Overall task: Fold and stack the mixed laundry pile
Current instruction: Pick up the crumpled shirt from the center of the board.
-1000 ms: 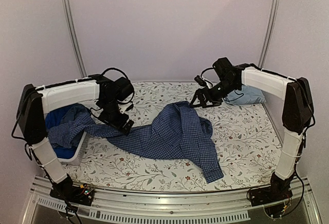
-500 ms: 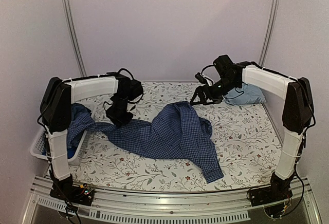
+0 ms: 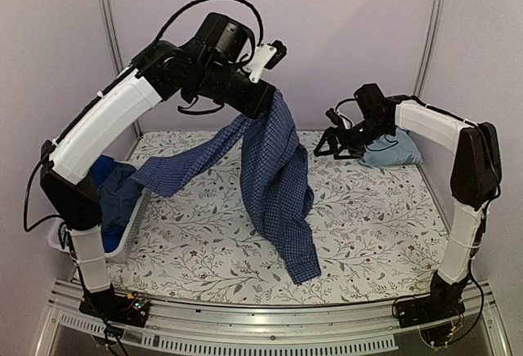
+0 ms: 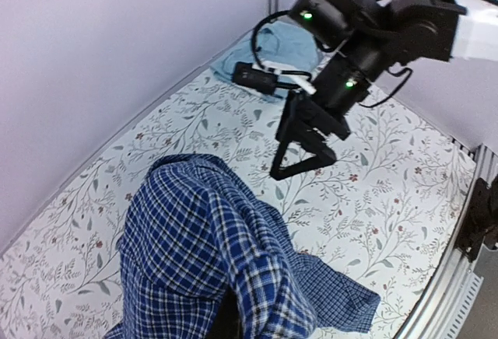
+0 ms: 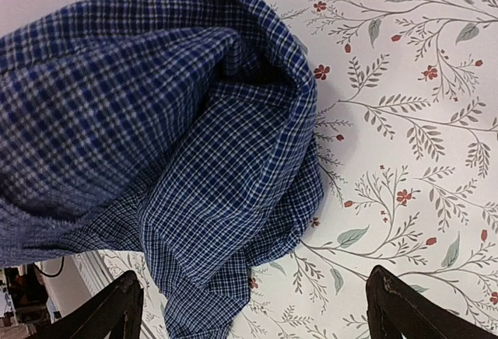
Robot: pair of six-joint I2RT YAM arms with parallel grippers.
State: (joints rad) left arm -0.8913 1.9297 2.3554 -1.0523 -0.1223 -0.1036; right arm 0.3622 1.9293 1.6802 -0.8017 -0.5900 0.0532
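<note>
SHIRT: dark blue check shirt hangs below left jaws, hem on counter, one sleeve trailing toward basket | LEFT ARM: arched high, elbow up, left jaws clamped on the shirt | RIGHT ARM: stretched low over far counter, right jaws spread wide, empty, facing the shirt; light-blue shirt just behind them

Dark blue small-check shirt hangs high, pinched in my left gripper. One sleeve trails left toward the white basket and the lower end drapes onto the table. Light-blue shirt lies bundled in the far right corner. Brighter blue garments sit bunched in the basket.
</note>
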